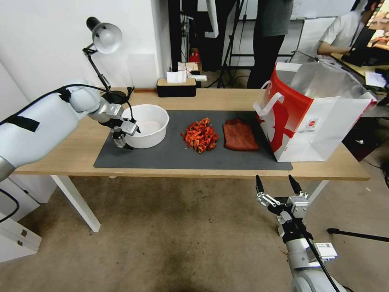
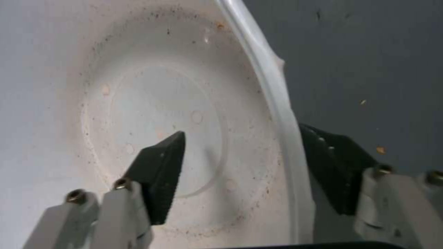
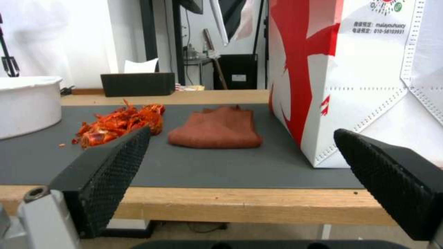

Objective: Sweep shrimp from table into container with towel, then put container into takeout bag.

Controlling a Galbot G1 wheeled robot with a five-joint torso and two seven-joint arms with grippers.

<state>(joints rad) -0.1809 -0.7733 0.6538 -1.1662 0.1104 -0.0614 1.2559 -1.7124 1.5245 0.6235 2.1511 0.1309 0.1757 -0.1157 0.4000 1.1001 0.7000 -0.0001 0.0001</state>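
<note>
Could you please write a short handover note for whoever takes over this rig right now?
Left gripper: open, straddling the container rim, one finger inside.
Right gripper: open, in front of the table, holding nothing.
Shrimp heaped on the mat, towel beside them, takeout bag standing open.
Done: nothing swept. Left: grip container, sweep, bag it.

My bench (image 1: 73,156): long light-wood top, white legs, standing on floor (image 1: 174,239). Dark grey mat (image 1: 170,156) covers its middle. On mat, from my left to right: white container (image 1: 152,132), shrimp heap (image 1: 199,136), rust-red towel (image 1: 240,136) folded flat, takeout bag (image 1: 320,129) upright at mat's right end, partly off mat. Shrimp and towel just beside each other, apart. Few crumbs on mat near container. On bare wood at far edge: black tissue box (image 1: 176,87), desk lamp base (image 1: 114,96).
</note>
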